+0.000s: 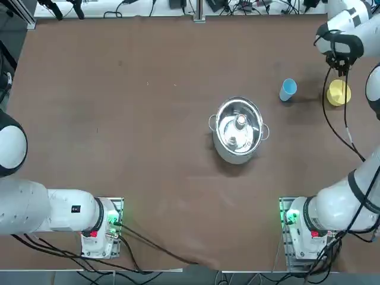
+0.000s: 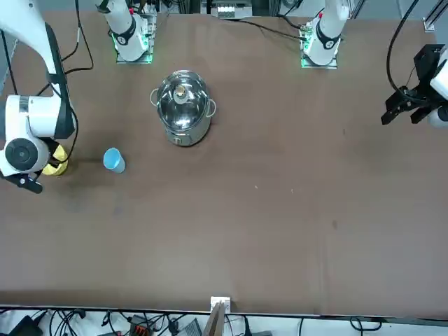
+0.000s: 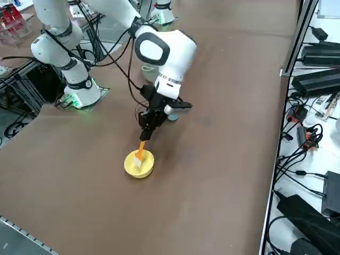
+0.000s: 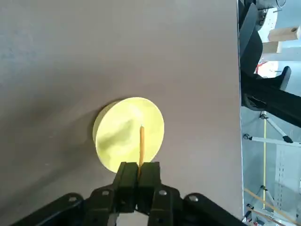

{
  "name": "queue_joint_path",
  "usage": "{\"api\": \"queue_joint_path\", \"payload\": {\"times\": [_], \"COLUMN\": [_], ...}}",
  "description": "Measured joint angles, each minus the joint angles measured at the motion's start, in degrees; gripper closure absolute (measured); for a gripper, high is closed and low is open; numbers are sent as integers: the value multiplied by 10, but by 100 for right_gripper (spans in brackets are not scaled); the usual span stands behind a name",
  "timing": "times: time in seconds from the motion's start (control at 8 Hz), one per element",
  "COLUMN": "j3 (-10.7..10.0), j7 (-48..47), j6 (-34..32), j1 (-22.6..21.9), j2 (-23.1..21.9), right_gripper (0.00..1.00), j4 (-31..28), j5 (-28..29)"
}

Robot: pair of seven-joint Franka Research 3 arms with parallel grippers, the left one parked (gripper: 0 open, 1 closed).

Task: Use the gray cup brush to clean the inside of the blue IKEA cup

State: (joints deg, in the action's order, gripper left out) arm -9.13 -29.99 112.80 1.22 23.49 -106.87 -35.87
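Note:
My right gripper (image 3: 146,132) hovers just above the yellow bowl (image 3: 139,163) at the table's far right, shut on the upper end of the gray cup brush (image 3: 141,149), which looks like a slim orange stick. In the right wrist view the brush (image 4: 141,143) runs from the shut gripper (image 4: 138,175) down over the bowl (image 4: 129,134); whether its lower end touches the bowl I cannot tell. The blue IKEA cup (image 1: 288,89) stands upright on the table a short way left of the bowl (image 1: 339,92), apart from the gripper (image 1: 341,70).
A steel pot (image 1: 238,129) stands near the middle of the table, closer to the arm bases than the cup. The table's right edge runs close beside the bowl. From across the table, cup (image 2: 113,159) and bowl (image 2: 56,164) sit side by side.

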Motion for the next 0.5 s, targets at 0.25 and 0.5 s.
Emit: {"api": "queue_joint_path", "payload": {"times": [0.25, 0.5], "j3": [0, 0], "j7": [0, -3], "j6": [10, 14], "j1": [1, 3], "j2": [12, 32], "right_gripper": [97, 97], "j4": [-7, -7], "j5": [-12, -25]}}
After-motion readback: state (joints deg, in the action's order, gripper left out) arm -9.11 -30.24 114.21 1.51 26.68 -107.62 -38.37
